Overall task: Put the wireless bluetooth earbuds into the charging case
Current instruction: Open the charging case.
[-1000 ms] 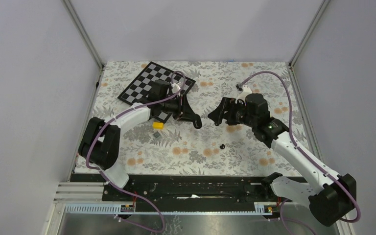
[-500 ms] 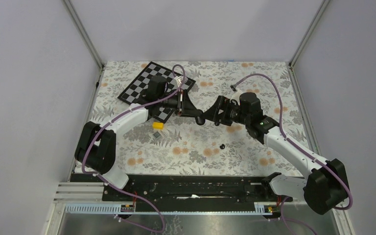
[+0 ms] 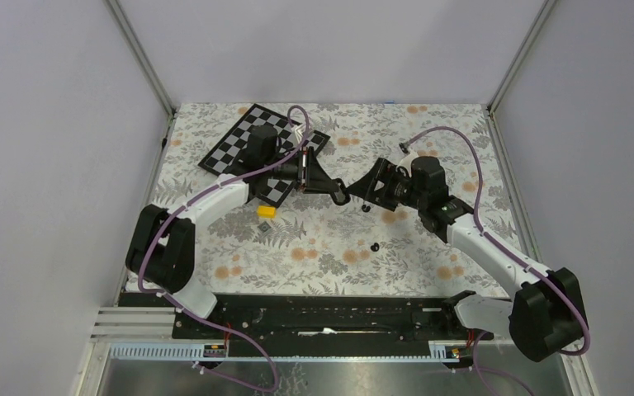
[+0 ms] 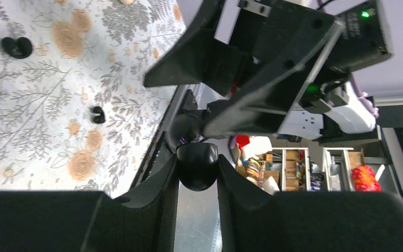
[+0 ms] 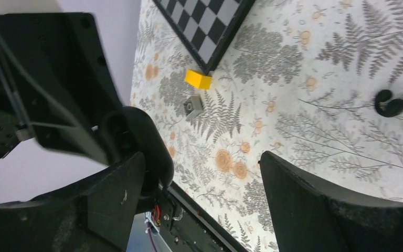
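**Mid-air hand-off: centre the case before closing**

Left claw [image 4: 197, 176] is clamped on what I take to be the charging case [image 4: 197, 157], a small black rounded body held above the tabletop [image 3: 429, 140]. Right claw [image 5: 202, 173] is spread wide, with the case hard by one finger and not mid-gap. One black earbud [image 3: 376, 246] lies loose on the tabletop nearer the arm bases. Pale buds not made out.

Shift the right claw until the case sits centred and close squarely. Free the left only once that grip is firm. An off-centre pinch could flick the case out.

A checkerboard [image 3: 239, 142] lies upper left on the floral worktop [image 3: 330, 252]; a yellow block [image 3: 266, 211] sits just below it, with a grey tile [image 5: 192, 105] beside the block.
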